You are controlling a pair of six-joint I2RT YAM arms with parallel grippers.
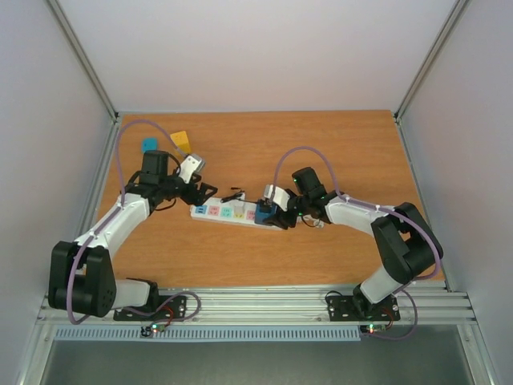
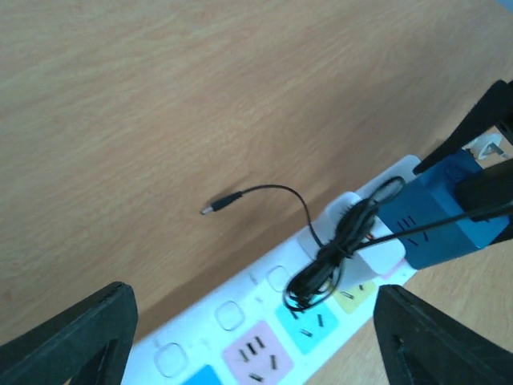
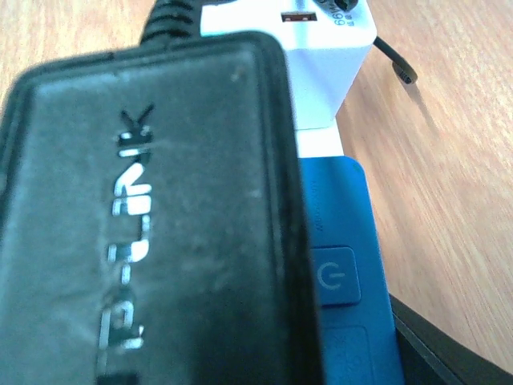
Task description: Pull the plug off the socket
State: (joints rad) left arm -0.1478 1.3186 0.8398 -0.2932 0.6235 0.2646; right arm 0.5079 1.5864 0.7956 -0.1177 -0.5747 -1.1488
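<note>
The socket is a long white power strip (image 1: 227,212) with pastel outlet faces, lying across the table's middle; it also shows in the left wrist view (image 2: 240,337). At its right end stand a blue block with a power button (image 3: 337,273), a black plug body (image 3: 144,224) and a white adapter (image 3: 321,56) with a bundled black cable (image 2: 333,257). My right gripper (image 1: 276,215) is closed round the blue and black plug; one finger (image 3: 457,349) touches the blue block. My left gripper (image 2: 256,345) is open and empty, straddling the strip's left part well above it.
A yellow block (image 1: 181,140) and a blue block (image 1: 150,144) lie at the back left. The cable's loose barrel tip (image 2: 212,208) rests on the wood behind the strip. White walls close in the table on three sides.
</note>
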